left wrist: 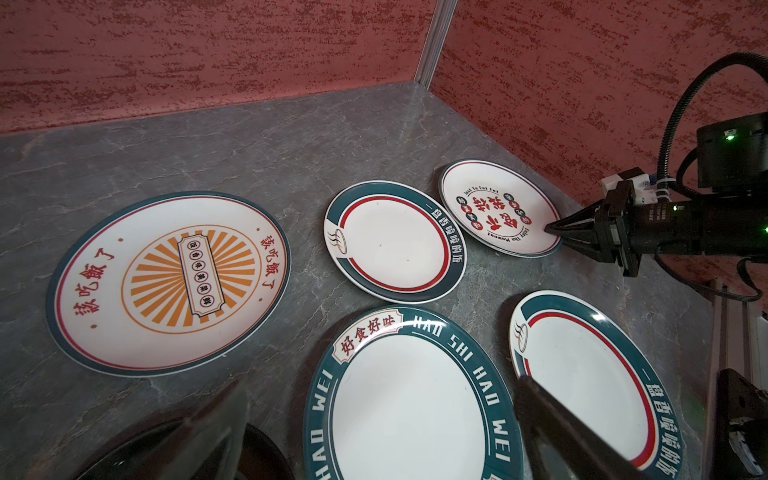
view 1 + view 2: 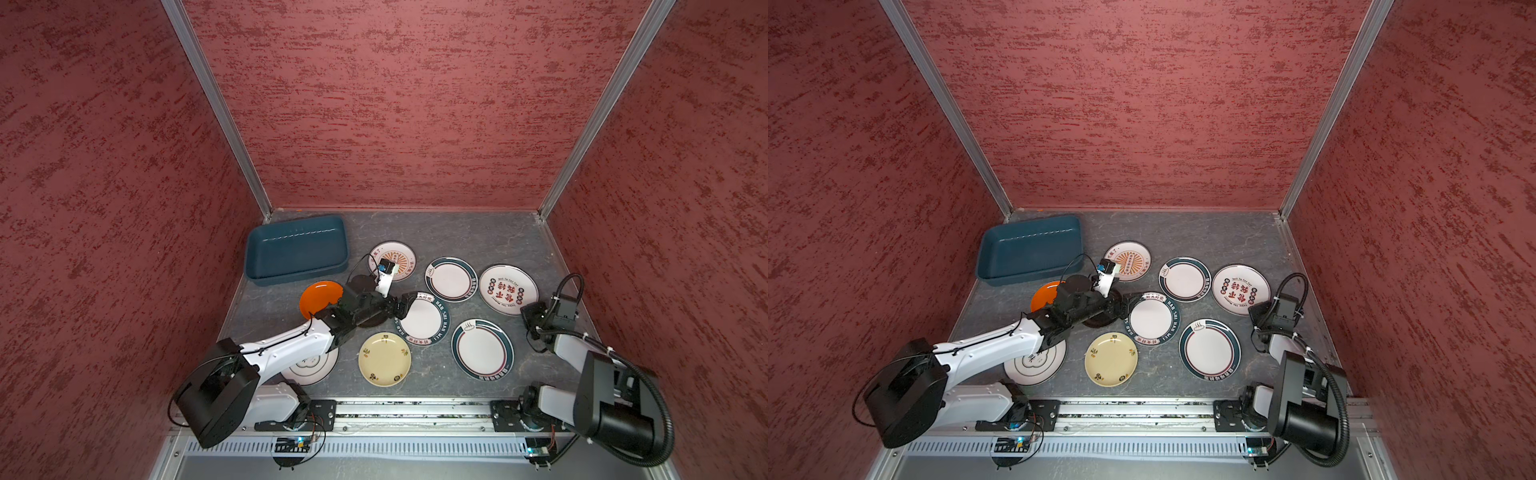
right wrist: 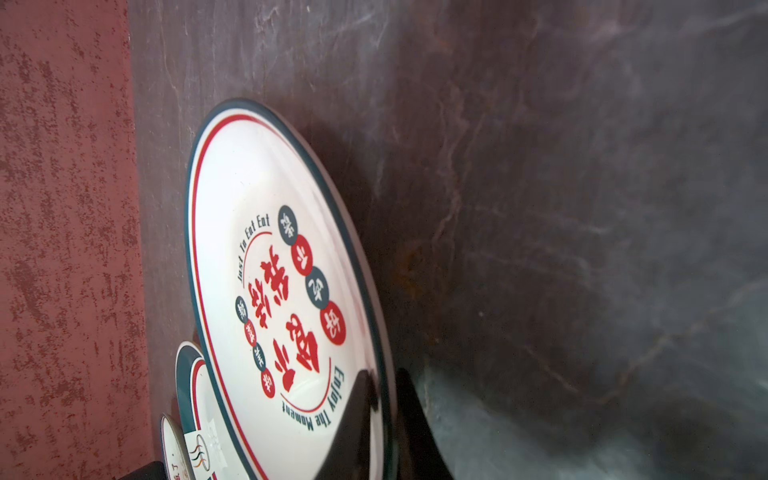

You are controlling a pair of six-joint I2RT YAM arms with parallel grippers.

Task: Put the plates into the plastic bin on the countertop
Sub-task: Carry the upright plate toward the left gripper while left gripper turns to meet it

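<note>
I see right fingers (image 3: 353, 436) clamped on Eat Eat plate (image 2: 508, 289) rim, right side of surface (image 2: 457, 232). Left fingers (image 1: 561, 424) wide, holding nothing. Left arm (image 2: 291, 347), sunburst plate (image 2: 401, 254) sit between it and back-left plastic bin (image 2: 299, 276).

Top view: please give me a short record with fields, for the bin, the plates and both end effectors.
bin: back left of the countertop, empty
plates: nine, all on the countertop, none in the bin
left end effector: open, at the edge of the middle plate, holding nothing
right end effector: shut on the rim of the red-lettered plate
</note>
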